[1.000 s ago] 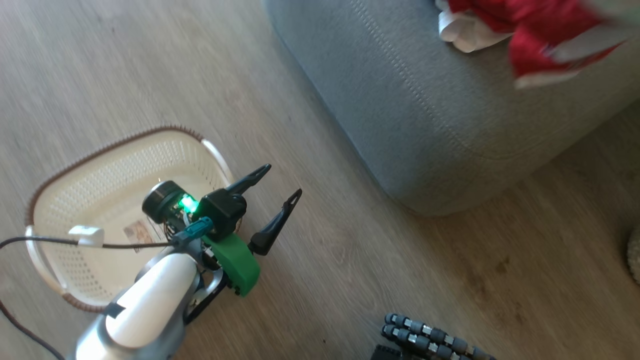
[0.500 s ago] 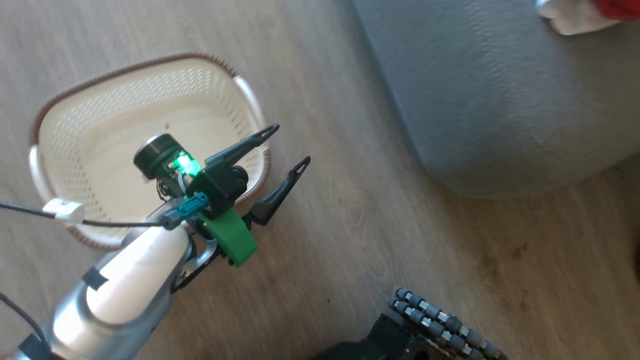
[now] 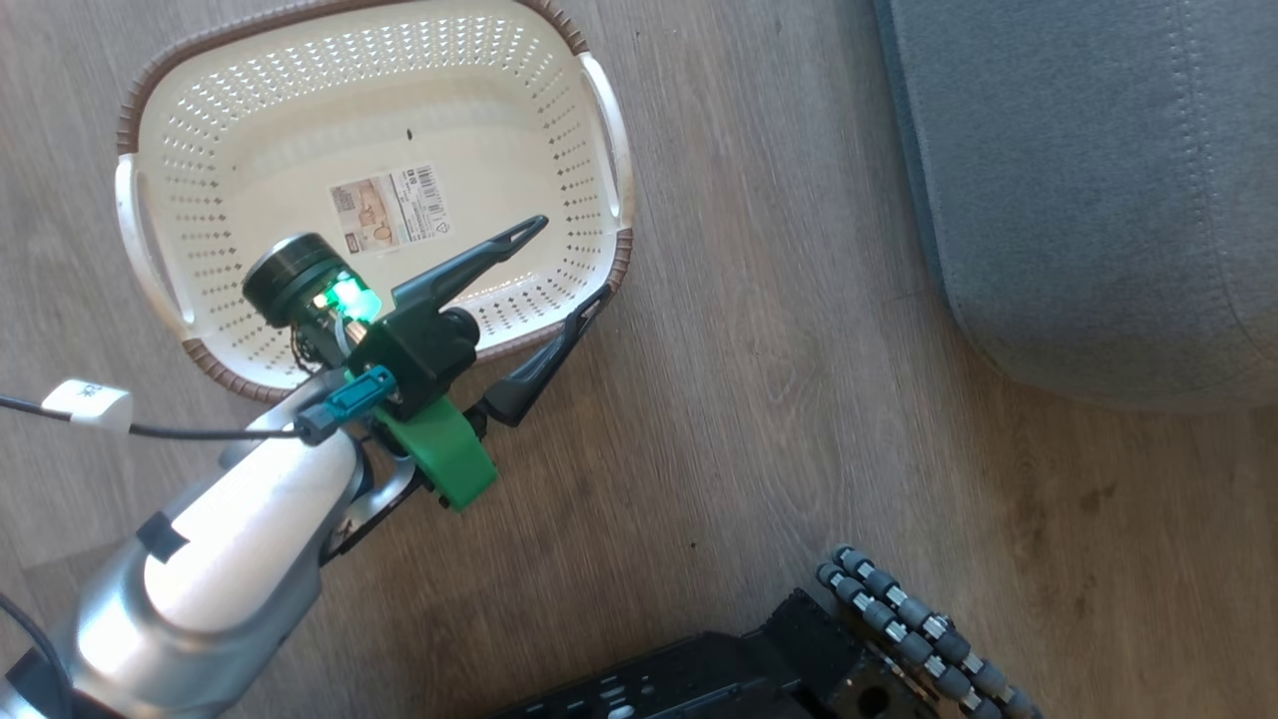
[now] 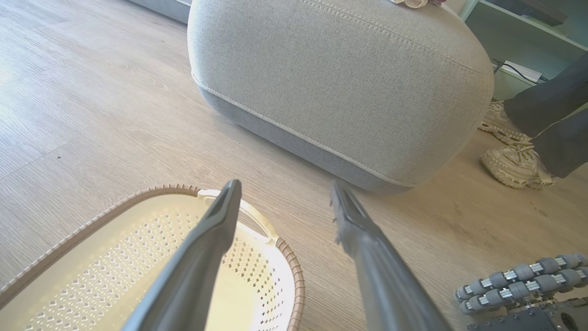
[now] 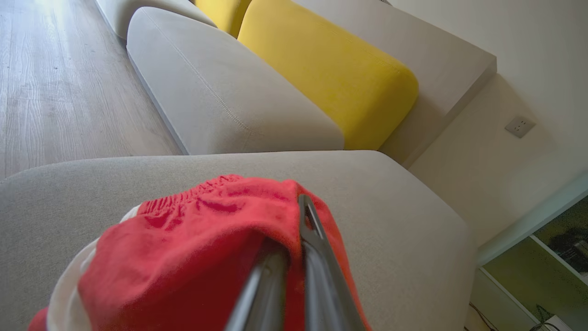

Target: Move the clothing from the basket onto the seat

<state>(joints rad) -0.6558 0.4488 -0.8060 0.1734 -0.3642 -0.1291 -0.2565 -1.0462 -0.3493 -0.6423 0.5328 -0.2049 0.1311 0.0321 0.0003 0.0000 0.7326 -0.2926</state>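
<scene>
In the head view, your left gripper [image 3: 571, 257] hangs over the near right corner of the basket [image 3: 190, 250], its two fingers well apart and holding nothing. The basket stands on the wood floor [image 3: 759, 419] with a label [image 3: 391, 207] on its bottom, and no red fabric lies in it. The seat [image 3: 1078, 180] sits off to the right, with bare floor between it and the basket.

In the left wrist view, the spread fingers frame the seat [image 4: 340, 78] straight ahead, with the basket [image 4: 294, 276] below them. A person's shoes [image 4: 514, 163] stand just past the seat's right side.

In the right wrist view, your right gripper [image 5: 294, 230] is pinched together on the clothing [image 5: 183, 257], a red garment whose elastic waistband runs leftward from the fingers. The seat [image 5: 390, 207] spreads directly beneath and beyond it. You cannot tell from here whether the fabric touches the cushion. A yellow cushion [image 5: 330, 78] lies farther back. The right arm is the one placed for the drop, so you likely need only part its fingers.
</scene>
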